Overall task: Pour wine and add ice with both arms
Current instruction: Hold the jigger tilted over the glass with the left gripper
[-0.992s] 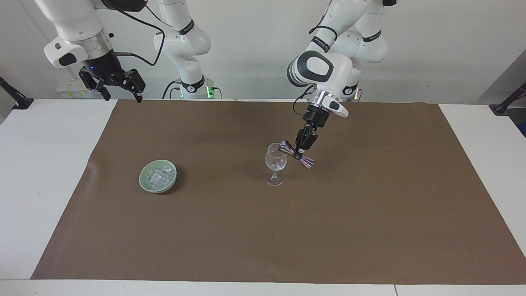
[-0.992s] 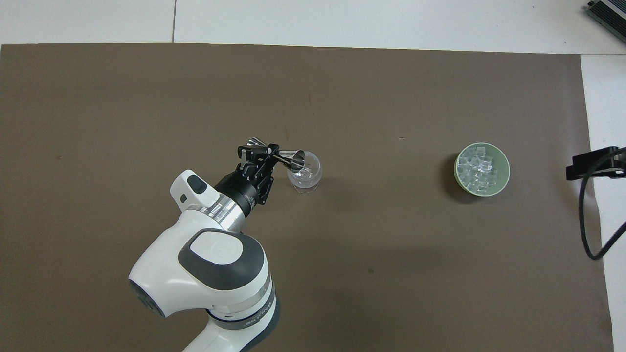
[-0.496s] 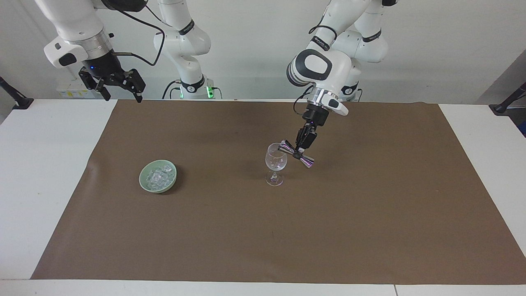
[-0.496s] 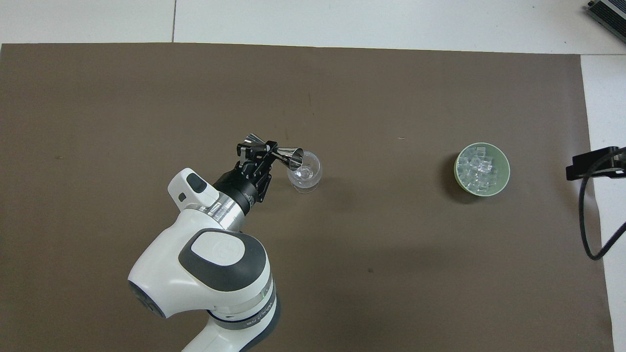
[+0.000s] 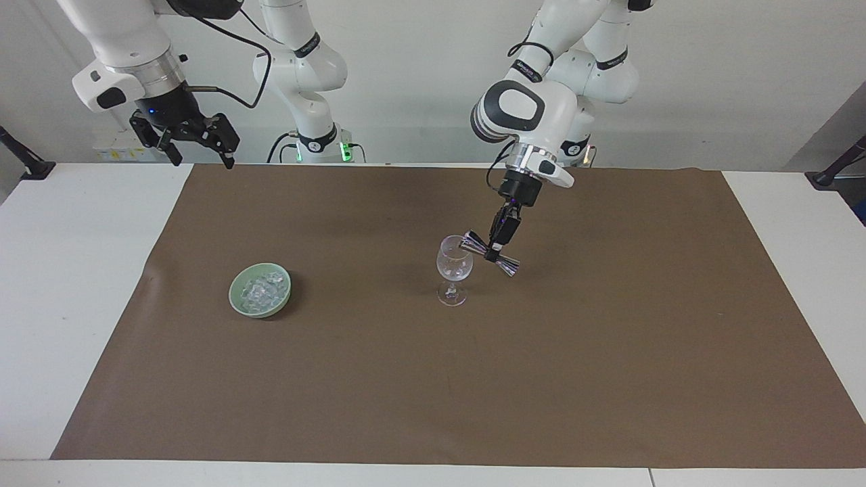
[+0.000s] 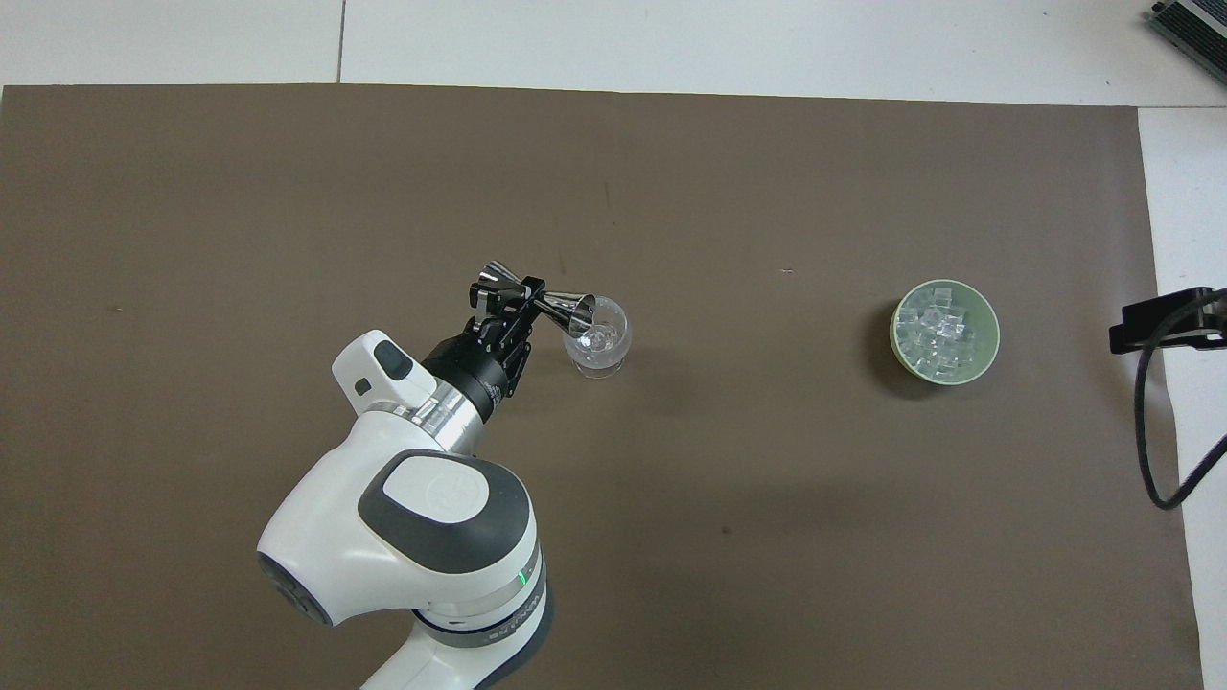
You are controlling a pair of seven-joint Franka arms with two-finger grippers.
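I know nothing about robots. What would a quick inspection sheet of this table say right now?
Surface: white table under a brown paper mat.
Job's things: clear stemmed wine glass upright mid-mat; shiny double-cone metal measuring cup tipped, one mouth at the glass's rim; pale green bowl of small clear ice cubes toward the right arm's end.
Clutter: nothing seen.
Grippers: left gripper shut on the measuring cup's waist, beside the glass; right gripper open, waiting raised over the table edge.
Cables: black cable looping along the right arm.
Surroundings: plain white wall; black clamp at a table corner.
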